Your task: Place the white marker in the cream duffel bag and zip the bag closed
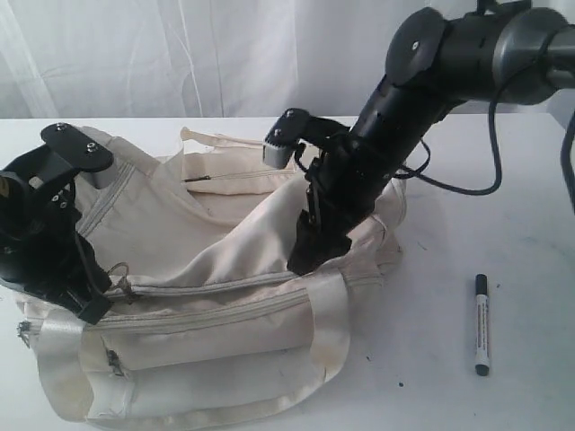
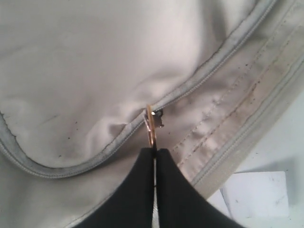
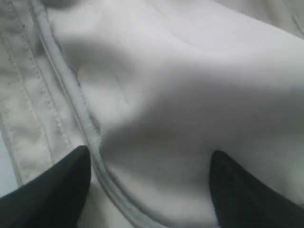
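The cream duffel bag [image 1: 207,332] lies on the table with its top zipper partly open. My left gripper [image 1: 94,303] sits at the bag's left end. In the left wrist view it [image 2: 155,151] is shut on the coppery zipper pull [image 2: 150,126] of the grey zipper [image 2: 199,80]. My right gripper [image 1: 307,256] reaches down over the bag's right half. In the right wrist view it [image 3: 149,166] stands open, with the bag's fabric [image 3: 190,71] and a zipper edge [image 3: 90,137] under its fingers and nothing gripped. The white marker [image 1: 482,323] lies on the table right of the bag, apart from both grippers.
The white table [image 1: 449,215] runs around the bag, with bare surface to the right around the marker. The bag's cream webbing handle [image 1: 328,319] hangs over its front side across the front pocket [image 1: 189,368]. A pale curtain [image 1: 225,54] closes the back.
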You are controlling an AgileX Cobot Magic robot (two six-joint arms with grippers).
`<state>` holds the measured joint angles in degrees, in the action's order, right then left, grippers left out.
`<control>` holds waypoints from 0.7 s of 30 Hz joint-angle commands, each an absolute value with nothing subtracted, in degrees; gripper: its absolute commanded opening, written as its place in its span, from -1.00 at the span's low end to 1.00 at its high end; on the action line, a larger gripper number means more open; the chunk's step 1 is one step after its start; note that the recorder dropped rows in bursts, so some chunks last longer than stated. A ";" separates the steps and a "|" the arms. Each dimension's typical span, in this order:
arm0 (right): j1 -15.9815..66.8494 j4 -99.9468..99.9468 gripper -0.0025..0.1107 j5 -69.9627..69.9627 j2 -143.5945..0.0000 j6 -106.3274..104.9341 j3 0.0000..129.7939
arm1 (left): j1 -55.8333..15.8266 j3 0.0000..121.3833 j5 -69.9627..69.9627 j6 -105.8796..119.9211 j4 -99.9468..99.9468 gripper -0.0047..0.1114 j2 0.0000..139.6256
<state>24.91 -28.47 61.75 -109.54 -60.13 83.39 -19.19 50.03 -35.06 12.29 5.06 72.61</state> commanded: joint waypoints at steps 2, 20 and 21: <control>28.71 -27.19 0.21 55.15 -109.30 -61.62 81.46 | -19.00 49.70 -35.53 10.65 5.96 -0.92 71.99; 39.41 -28.10 0.21 42.89 -111.61 -61.62 81.46 | -19.00 49.70 -33.96 9.95 5.96 -0.92 71.99; 39.53 -28.01 0.21 42.90 -111.99 -61.62 81.46 | -19.00 49.70 -33.96 9.95 5.96 -0.92 71.99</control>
